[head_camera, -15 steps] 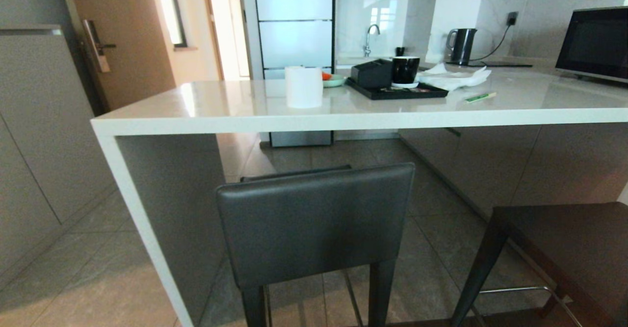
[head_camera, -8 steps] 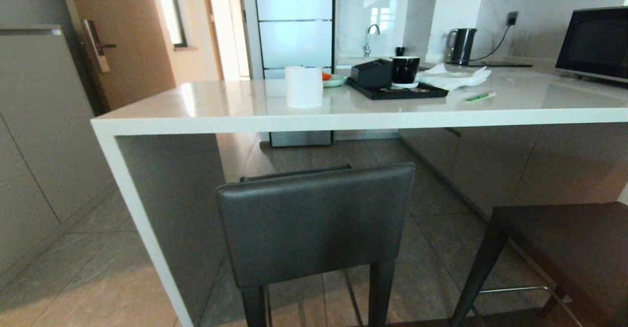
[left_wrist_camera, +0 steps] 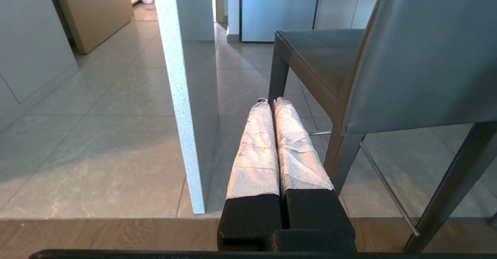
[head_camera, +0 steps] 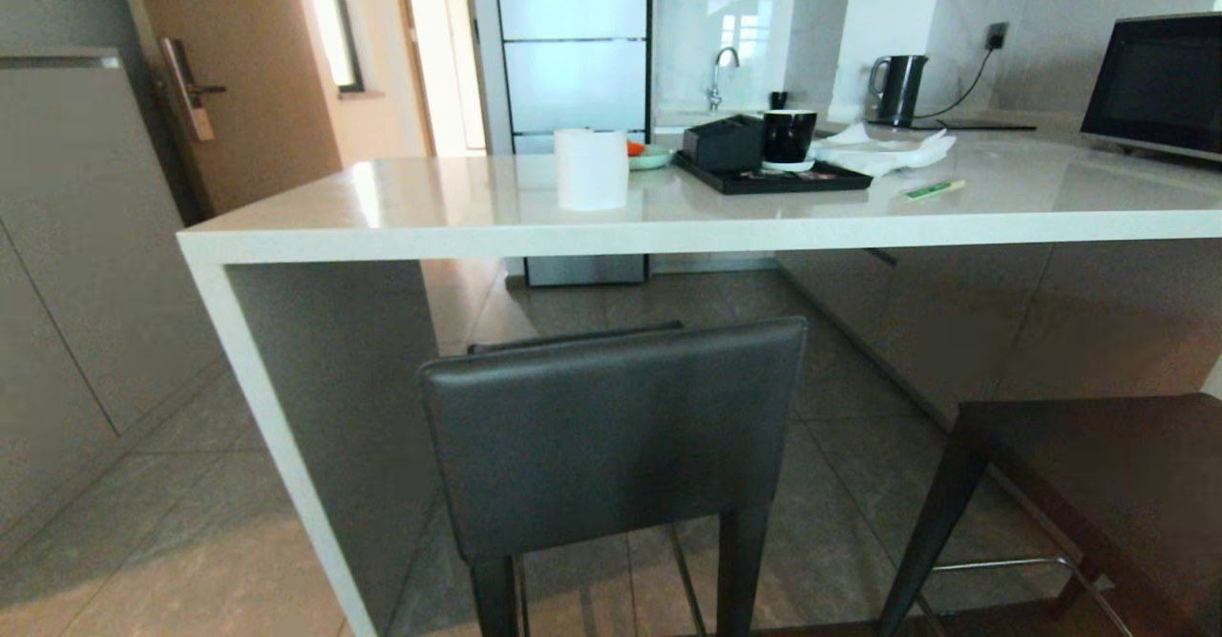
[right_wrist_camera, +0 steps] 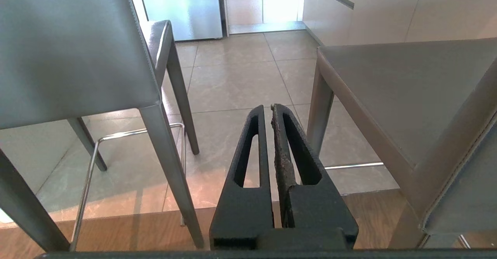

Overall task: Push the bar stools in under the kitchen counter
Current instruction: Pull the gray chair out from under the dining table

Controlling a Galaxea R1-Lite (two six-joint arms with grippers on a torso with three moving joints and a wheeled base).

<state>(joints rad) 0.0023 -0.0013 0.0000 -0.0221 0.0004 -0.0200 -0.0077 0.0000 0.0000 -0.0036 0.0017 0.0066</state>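
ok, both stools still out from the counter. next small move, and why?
Probably bring the shut left hand up against the dark grey leather-like backrest of the stool ahead. That stool stands clear of the glossy white counter, open floor lies beneath the slab, and neither hand touches a stool; the right hand hangs shut between both.

I'm looking down my left gripper (left_wrist_camera: 270,103) and I'm seeing two long fingers (left_wrist_camera: 254,150) wrapped in crinkled silvery-white tape, tapering toward rounded tips and seated in blocky matte black bases. A thin black bar is running along the edge nearest the camera. Over on the right gripper (right_wrist_camera: 268,109), I'm getting bare black fingers (right_wrist_camera: 250,146), each a tapered frame with a long slot cut through it. One inner pad face is looking rough and worn, brownish and crumbly along its length.
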